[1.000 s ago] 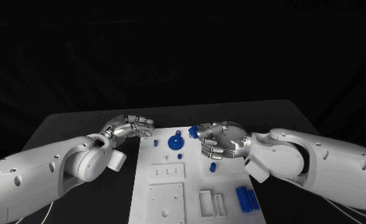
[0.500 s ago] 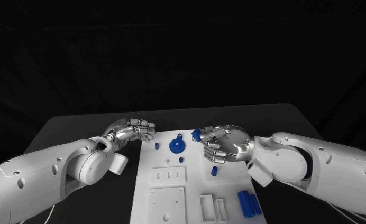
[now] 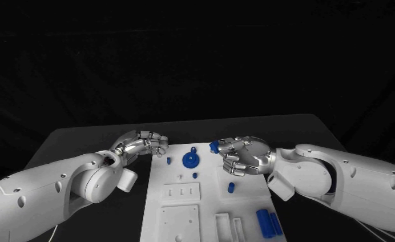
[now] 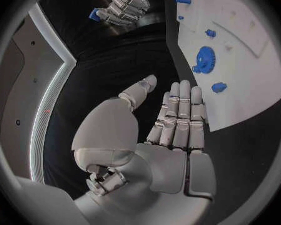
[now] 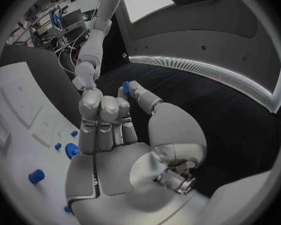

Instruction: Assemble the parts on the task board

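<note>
Robotics lab, test cell by the look. Black desk [image 3: 91, 139] under black drape backdrop [image 3: 197, 42], walling off the rest of the room. White task board [image 3: 201, 196] with machined slots and small blue parts [image 3: 191, 159], bench-test fixture style. Right wrist view: cluttered shelving with cables and monitors [image 5: 59, 20] at the far side, grey panel wall with a curved white light strip [image 5: 197, 70].
</note>
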Controlling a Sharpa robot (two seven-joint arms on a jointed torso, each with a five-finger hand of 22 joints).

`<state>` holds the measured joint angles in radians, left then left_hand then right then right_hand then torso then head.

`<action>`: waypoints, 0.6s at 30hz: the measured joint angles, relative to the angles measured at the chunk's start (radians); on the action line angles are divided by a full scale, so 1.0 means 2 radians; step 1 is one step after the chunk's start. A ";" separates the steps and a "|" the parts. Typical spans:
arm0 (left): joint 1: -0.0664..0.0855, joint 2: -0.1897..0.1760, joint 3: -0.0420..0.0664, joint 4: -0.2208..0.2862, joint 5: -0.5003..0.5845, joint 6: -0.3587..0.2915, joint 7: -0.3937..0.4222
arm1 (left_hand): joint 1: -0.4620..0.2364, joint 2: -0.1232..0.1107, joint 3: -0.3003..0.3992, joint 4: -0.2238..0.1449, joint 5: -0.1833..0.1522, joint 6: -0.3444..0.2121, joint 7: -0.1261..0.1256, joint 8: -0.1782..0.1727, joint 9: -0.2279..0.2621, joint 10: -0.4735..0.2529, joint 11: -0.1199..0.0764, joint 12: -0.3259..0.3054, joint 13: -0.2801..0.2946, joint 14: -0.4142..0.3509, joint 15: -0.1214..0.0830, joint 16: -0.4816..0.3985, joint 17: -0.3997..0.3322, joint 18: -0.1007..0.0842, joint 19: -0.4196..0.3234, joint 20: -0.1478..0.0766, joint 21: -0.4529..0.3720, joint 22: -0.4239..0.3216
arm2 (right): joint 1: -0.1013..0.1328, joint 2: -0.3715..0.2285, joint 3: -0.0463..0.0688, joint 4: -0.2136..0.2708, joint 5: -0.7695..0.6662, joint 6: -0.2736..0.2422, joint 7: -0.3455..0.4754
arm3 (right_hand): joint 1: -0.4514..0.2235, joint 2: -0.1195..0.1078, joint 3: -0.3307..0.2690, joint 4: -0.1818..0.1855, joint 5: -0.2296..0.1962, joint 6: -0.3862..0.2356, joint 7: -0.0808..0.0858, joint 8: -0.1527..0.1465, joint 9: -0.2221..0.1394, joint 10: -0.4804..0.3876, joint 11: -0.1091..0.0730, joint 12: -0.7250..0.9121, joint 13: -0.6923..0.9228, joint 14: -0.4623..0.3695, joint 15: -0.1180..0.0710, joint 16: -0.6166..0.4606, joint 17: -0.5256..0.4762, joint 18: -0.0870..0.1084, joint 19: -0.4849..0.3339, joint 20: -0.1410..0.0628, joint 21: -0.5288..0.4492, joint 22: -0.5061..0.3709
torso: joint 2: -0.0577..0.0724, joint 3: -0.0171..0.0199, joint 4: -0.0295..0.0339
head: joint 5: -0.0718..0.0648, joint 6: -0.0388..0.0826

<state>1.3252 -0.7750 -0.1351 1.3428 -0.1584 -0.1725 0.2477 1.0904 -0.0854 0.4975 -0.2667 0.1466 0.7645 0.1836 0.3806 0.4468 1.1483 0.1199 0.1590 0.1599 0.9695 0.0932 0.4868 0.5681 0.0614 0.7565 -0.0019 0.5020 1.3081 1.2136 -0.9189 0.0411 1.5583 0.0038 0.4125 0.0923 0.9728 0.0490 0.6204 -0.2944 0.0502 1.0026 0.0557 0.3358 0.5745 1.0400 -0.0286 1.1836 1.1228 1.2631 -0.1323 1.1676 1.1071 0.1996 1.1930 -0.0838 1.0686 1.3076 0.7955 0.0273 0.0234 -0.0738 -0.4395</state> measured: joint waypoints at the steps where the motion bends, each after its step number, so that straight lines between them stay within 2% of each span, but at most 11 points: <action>1: 0.000 -0.001 0.000 0.002 -0.002 0.001 -0.001 | -0.005 0.000 -0.002 0.002 0.000 0.002 -0.002 0.000 0.000 0.004 -0.001 0.003 0.001 0.003 -0.002 0.004 0.002 0.000 0.002 -0.002 0.003 0.000 | 0.000 0.000 0.000 -0.003 -0.004 -0.002 0.000 | 0.000 0.000 0.000 0.000 0.000 0.000 0.000 0.000 0.000 0.000 0.000 0.000 0.000 0.000 0.000 0.000 0.000 0.000 0.000 0.000 0.000 0.000 | 0.000 0.0000 0.0000 | 0.000 0.000; 3: 0.000 -0.007 0.000 0.009 -0.008 0.006 -0.004 | -0.017 0.001 -0.008 0.008 -0.002 0.009 -0.004 0.002 0.000 0.011 -0.005 0.008 0.004 0.008 -0.007 0.013 0.005 0.000 0.007 -0.007 0.008 0.000 | 0.000 0.000 0.000 -0.007 -0.015 -0.009 -0.001 | 0.001 0.001 0.000 0.000 0.000 -0.001 0.001 0.002 0.000 0.000 0.000 0.000 0.000 0.000 0.000 0.000 0.000 0.000 0.000 0.000 0.000 0.000 | 0.000 0.0000 -0.0001 | 0.000 0.000; 5: 0.000 -0.013 0.000 0.018 -0.017 0.013 -0.009 | -0.043 0.005 -0.016 0.026 -0.008 0.015 -0.007 0.003 0.000 0.022 -0.011 0.015 0.008 0.016 -0.013 0.024 0.011 0.000 0.014 -0.014 0.016 0.000 | 0.000 -0.001 0.000 -0.009 -0.029 -0.021 -0.004 | 0.001 0.001 0.000 0.000 0.000 -0.001 0.001 0.002 0.000 0.000 0.000 0.000 0.000 0.000 0.000 0.000 0.000 0.000 0.000 0.000 0.000 0.000 | 0.000 0.0000 -0.0002 | 0.000 0.000; 7: 0.002 -0.020 0.000 0.030 -0.033 0.025 -0.018 | -0.062 0.006 -0.022 0.041 -0.026 0.019 -0.008 0.003 0.000 0.030 -0.016 0.021 0.013 0.023 -0.018 0.037 0.016 -0.001 0.022 -0.018 0.024 0.000 | 0.000 -0.001 0.000 -0.011 -0.048 -0.037 -0.008 | 0.001 0.001 0.000 0.000 0.000 -0.001 0.001 0.002 0.000 0.000 0.000 0.002 0.000 0.000 0.000 0.000 0.001 0.000 0.000 0.000 0.002 0.000 | 0.000 -0.0001 -0.0001 | 0.001 -0.002; 9: 0.009 -0.025 0.000 0.041 -0.053 0.042 -0.032 | -0.082 0.008 -0.026 0.059 -0.040 0.020 -0.009 0.003 -0.001 0.034 -0.021 0.025 0.017 0.027 -0.022 0.046 0.020 -0.001 0.026 -0.022 0.030 0.000 | 0.000 0.000 0.000 -0.013 -0.070 -0.054 -0.015 | 0.001 0.001 0.000 0.000 0.000 -0.001 0.001 0.002 0.000 0.000 0.000 0.003 0.000 0.000 0.000 0.000 0.001 0.000 0.000 0.000 0.002 0.000 | -0.001 0.0002 -0.0002 | 0.003 -0.004; 11: 0.015 -0.028 0.001 0.051 -0.069 0.058 -0.046 | -0.098 0.002 -0.033 0.074 -0.047 0.025 -0.011 0.003 -0.001 0.044 -0.024 0.032 0.023 0.034 -0.028 0.060 0.025 -0.002 0.032 -0.028 0.038 0.000 | 0.000 0.002 0.000 -0.016 -0.089 -0.068 -0.021 | 0.001 0.001 0.000 0.000 0.000 -0.001 0.001 0.002 0.000 0.000 0.000 0.003 0.000 0.000 0.000 0.000 0.001 0.000 0.000 0.000 0.002 0.000 | -0.001 0.0006 -0.0002 | 0.006 -0.006; 14: 0.025 -0.031 0.001 0.064 -0.095 0.085 -0.069 | -0.113 -0.006 -0.039 0.091 -0.047 0.028 -0.013 0.003 -0.001 0.059 -0.032 0.043 0.032 0.050 -0.039 0.083 0.036 0.000 0.048 -0.036 0.055 0.000 | 0.000 0.007 0.000 -0.019 -0.115 -0.086 -0.034 | 0.004 -0.002 0.000 0.000 0.000 0.001 -0.001 0.002 0.000 0.000 0.000 0.003 0.000 0.000 0.000 0.000 0.001 0.000 0.000 0.000 0.002 0.000 | -0.001 0.0009 -0.0002 | 0.009 -0.009; 18: 0.033 -0.031 0.001 0.076 -0.118 0.108 -0.092 | -0.114 -0.007 -0.060 0.088 -0.047 0.035 -0.020 0.003 0.000 0.079 -0.041 0.067 0.051 0.068 -0.053 0.119 0.053 0.005 0.065 -0.048 0.083 0.000 | 0.001 0.017 0.000 -0.024 -0.140 -0.099 -0.050 | 0.004 -0.002 0.002 0.002 0.000 0.002 -0.002 0.002 0.000 0.000 0.000 0.003 0.000 0.000 0.000 0.000 0.002 0.000 0.000 0.000 0.002 0.000 | -0.001 0.0012 -0.0002 | 0.015 -0.016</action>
<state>1.3920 -0.8374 -0.1330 1.4939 -0.3938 0.0443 0.0630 0.8623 -0.0995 0.3766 -0.0907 0.0522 0.8341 0.1434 0.3864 0.4470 1.3065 0.0385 0.2921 0.2616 1.1057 -0.0137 0.7255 0.6749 0.0715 0.8873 -0.0972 0.6687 1.3081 1.2151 -0.8844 0.0405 1.5094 -0.2763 0.2142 -0.0074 0.9811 0.0458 0.6250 -0.2898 0.0493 1.0063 0.0520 0.3407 0.5745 1.0402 -0.0286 1.1887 1.1227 1.2629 -0.1320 1.1677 1.1103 0.1996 1.1938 -0.0843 1.0724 1.3075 0.7939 0.0297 0.0229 -0.0446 -0.4713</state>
